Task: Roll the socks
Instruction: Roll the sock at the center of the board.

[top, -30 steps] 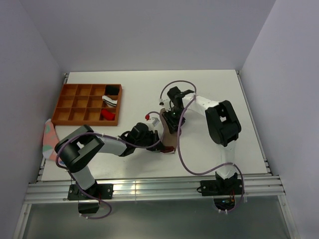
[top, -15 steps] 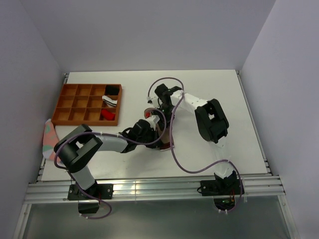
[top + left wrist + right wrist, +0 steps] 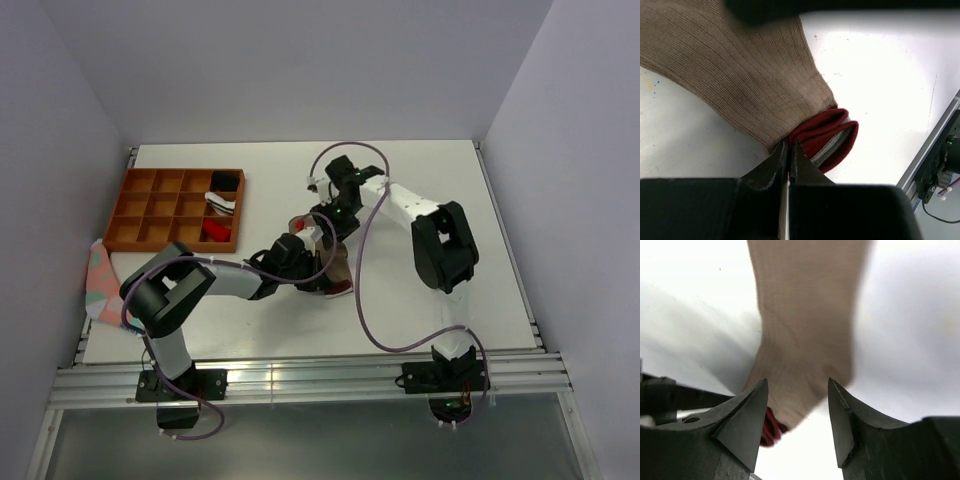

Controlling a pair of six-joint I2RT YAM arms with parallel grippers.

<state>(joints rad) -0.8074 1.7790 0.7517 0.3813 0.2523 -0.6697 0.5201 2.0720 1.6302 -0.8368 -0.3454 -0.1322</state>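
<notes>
A tan-brown ribbed sock [image 3: 740, 75] with a maroon-and-white striped cuff [image 3: 827, 137] lies flat on the white table, near the middle [image 3: 337, 265]. My left gripper [image 3: 788, 146] is shut, pinching the sock's edge where the tan fabric meets the cuff [image 3: 340, 290]. It reaches in low from the left [image 3: 310, 282]. My right gripper [image 3: 797, 385] hovers open above the sock's far end [image 3: 805, 330], with nothing between its fingers, and shows just beyond the sock [image 3: 332, 222]. The view there is blurred by motion. No bright red sock with a patch shows on the table.
An orange compartment tray [image 3: 170, 246] stands at the back left, with a black-and-white roll [image 3: 222, 201] and a red roll [image 3: 213, 231] in its cells. A pink-and-green sock [image 3: 97, 280] hangs over the table's left edge. Purple cables loop around both arms.
My right gripper swung left, then back and away from the sock, and its jaws opened wider. My left gripper stayed shut on the sock and shifted slightly.
</notes>
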